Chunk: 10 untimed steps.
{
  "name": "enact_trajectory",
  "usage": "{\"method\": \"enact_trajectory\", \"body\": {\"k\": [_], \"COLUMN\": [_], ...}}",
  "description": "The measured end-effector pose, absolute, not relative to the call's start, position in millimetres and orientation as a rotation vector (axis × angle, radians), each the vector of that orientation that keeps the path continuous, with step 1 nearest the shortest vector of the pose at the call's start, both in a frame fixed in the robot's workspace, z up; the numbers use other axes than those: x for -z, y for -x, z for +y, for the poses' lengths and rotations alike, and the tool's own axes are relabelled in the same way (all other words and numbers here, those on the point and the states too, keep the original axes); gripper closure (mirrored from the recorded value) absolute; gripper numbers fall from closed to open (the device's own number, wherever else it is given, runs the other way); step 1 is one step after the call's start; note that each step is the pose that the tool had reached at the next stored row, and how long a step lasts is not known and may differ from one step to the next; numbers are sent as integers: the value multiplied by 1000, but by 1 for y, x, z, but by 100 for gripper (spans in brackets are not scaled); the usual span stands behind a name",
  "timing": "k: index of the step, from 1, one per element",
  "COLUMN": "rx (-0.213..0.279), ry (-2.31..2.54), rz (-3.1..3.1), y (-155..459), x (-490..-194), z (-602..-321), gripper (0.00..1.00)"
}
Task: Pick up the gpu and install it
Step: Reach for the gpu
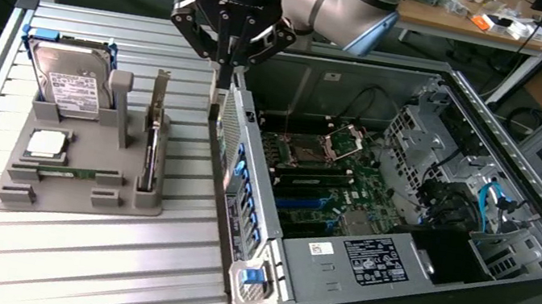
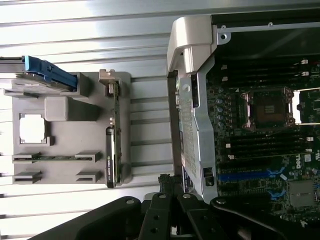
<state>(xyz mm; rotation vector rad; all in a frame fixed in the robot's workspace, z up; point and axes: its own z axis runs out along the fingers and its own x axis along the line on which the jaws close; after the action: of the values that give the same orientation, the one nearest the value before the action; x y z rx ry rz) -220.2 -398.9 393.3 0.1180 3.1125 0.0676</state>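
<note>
The gpu [image 1: 153, 137] stands on edge in a slot of the grey holder tray [image 1: 78, 199], its silver bracket pointing up. The wrist view shows the gpu [image 2: 112, 150] edge-on as a thin dark strip with the bracket at one end. My gripper [image 1: 226, 63] hangs above the gap between the tray and the open computer case [image 1: 359, 288], to the exterior view's right of the card and well above it. Its fingers are shut together with nothing between them. The gripper [image 2: 170, 186] sits beside the case's rear wall [image 2: 192, 125].
The tray also holds a silver hard drive [image 1: 69, 83], a square processor [image 1: 47, 143] and a green memory stick [image 1: 72, 171]. Inside the case lies the motherboard [image 1: 326, 185] with blue slots. The tray and case rest on a ribbed metal table [image 1: 67, 267]. Desks stand behind.
</note>
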Motion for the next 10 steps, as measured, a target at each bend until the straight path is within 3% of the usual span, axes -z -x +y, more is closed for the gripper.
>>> {"method": "enact_trajectory", "body": {"k": [10], "rx": [-68], "ry": [-118], "rz": [3112], "y": [224], "x": [-393], "z": [-399], "gripper": [89]}}
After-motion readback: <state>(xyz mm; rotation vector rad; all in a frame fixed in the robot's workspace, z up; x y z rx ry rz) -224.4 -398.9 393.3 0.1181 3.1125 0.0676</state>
